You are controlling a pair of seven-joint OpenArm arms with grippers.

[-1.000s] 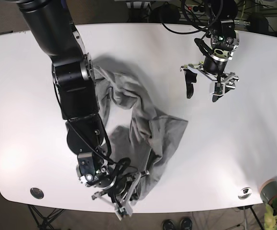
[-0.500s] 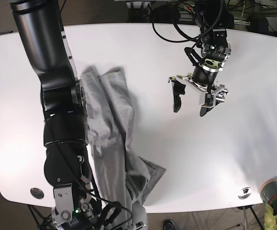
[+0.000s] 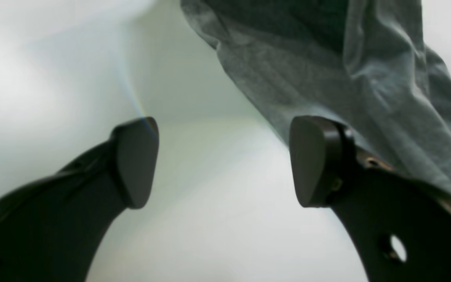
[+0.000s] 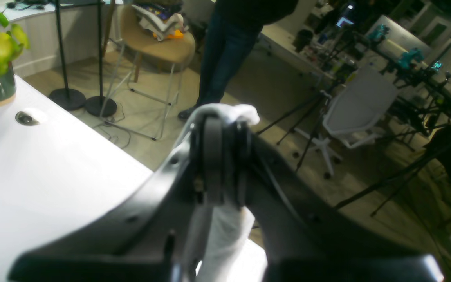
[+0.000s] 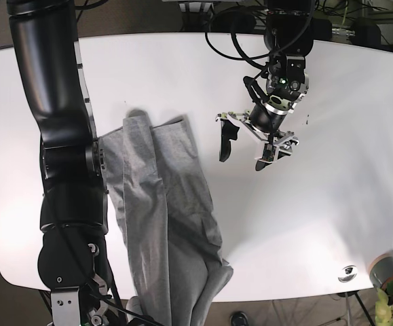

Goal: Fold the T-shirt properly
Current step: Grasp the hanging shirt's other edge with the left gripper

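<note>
— How's the T-shirt looking?

— Heather-grey, rumpled into a long band on the white table, running from mid-table to the near edge and past it. My right gripper is pinching pale cloth beyond that edge.

— And the left gripper?

— Spread wide, hovering beside the shirt. I can't see any lettering.
</note>
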